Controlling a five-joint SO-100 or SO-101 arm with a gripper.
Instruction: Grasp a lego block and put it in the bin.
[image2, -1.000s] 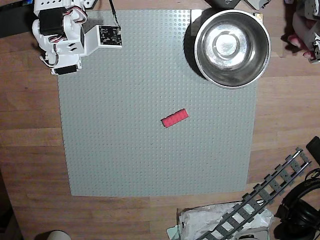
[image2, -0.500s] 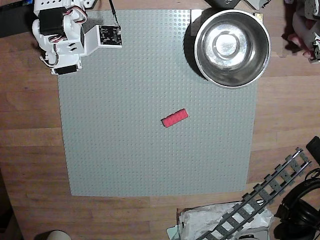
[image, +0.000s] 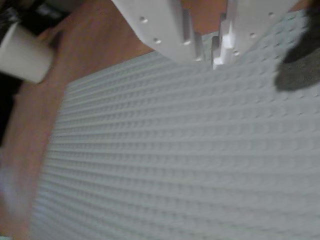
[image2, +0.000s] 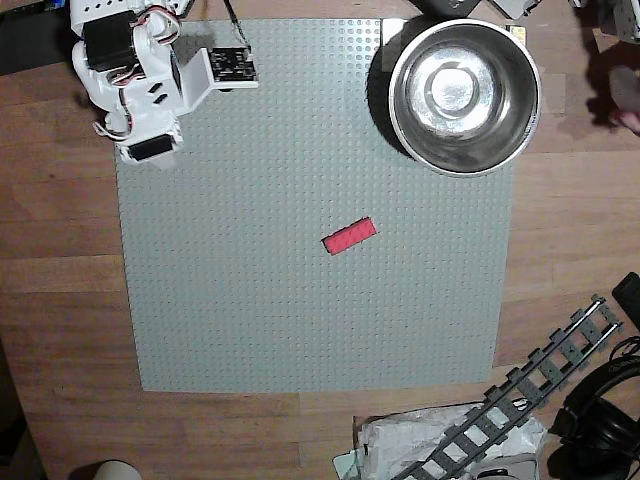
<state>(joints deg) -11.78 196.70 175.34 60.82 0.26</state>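
Note:
In the overhead view a small red-pink lego block (image2: 351, 236) lies flat and slightly tilted near the middle of the large grey studded baseplate (image2: 250, 330). The bin, a shiny steel bowl (image2: 500, 135), stands empty at the plate's top right corner. My white arm is folded at the top left corner, its gripper (image2: 148, 155) far from the block. In the wrist view the gripper (image: 207, 57) enters from the top, jaws close together with nothing between them, over bare baseplate (image: 175, 165). The block and the bowl are out of the wrist view.
A grey toy rail track (image2: 540, 385), black headphones (image2: 600, 410) and a crumpled plastic bag (image2: 440, 445) lie at the bottom right, off the plate. A white cup (image2: 118, 470) stands at the bottom left edge; it also shows in the wrist view (image: 22, 52).

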